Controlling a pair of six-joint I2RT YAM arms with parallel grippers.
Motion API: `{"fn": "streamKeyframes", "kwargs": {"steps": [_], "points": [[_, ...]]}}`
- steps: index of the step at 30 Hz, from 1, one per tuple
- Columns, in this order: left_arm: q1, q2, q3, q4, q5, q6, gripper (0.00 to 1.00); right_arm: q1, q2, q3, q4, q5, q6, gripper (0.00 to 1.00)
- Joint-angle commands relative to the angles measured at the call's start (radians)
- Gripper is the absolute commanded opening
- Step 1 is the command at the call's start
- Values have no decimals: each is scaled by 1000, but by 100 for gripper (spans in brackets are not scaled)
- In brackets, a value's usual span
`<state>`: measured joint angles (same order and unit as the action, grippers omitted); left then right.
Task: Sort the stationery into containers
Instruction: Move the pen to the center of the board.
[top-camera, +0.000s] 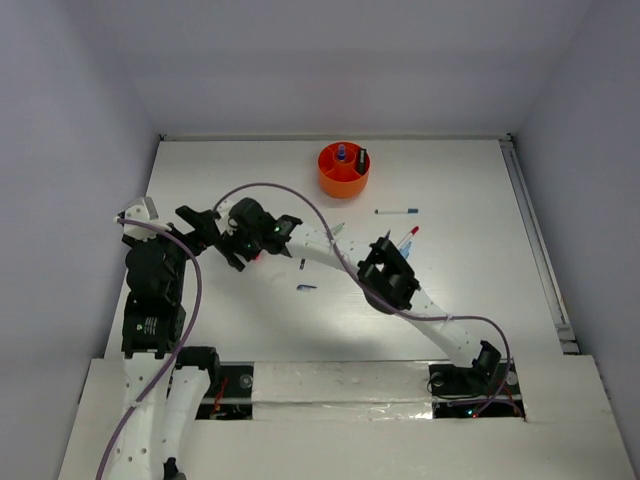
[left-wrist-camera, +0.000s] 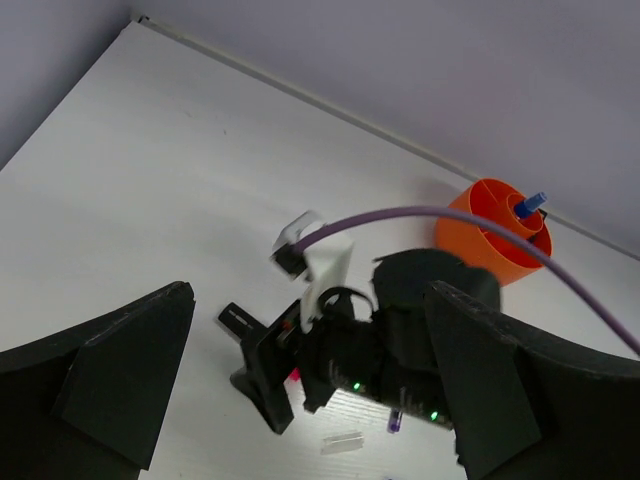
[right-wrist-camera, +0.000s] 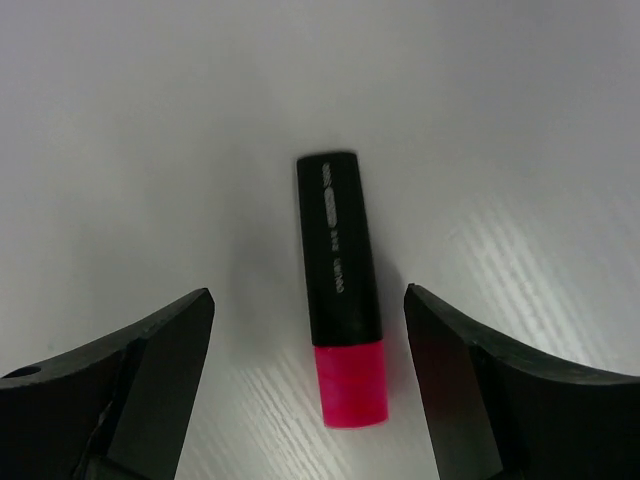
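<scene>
White tabletop (right-wrist-camera: 120, 120) carried a black pink-capped marker (right-wrist-camera: 340, 270), lying flat between the wide-spread, empty jaws of the right gripper (right-wrist-camera: 308, 300). Light, rigid and smooth, it looked likely to roll; pinching mid-barrel seemed safest. Left gripper (left-wrist-camera: 308, 292) gaped empty.

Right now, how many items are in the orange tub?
2 in the orange tub: a blue-capped item near its centre, a dark marker at its right side. Others may be hidden.
</scene>
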<state>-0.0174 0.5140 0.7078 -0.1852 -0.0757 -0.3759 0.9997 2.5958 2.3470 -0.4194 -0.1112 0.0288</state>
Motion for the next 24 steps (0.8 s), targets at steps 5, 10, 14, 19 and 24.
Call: {"fn": "streamKeyframes", "kwargs": {"steps": [5,10,14,19,24], "points": [[7,-6,44,32,19,9,99,25,18,25,-79,140,-89,64],[7,-9,42,29,24,11,99,25,-72,-190,19,229,-115,34],[7,-9,41,32,31,11,99,-9,-161,-360,125,266,-127,25],[7,-9,39,32,36,11,99,-87,-287,-557,223,197,-130,26],[7,-9,38,33,47,14,99,-122,-338,-632,199,117,-194,35]]}}
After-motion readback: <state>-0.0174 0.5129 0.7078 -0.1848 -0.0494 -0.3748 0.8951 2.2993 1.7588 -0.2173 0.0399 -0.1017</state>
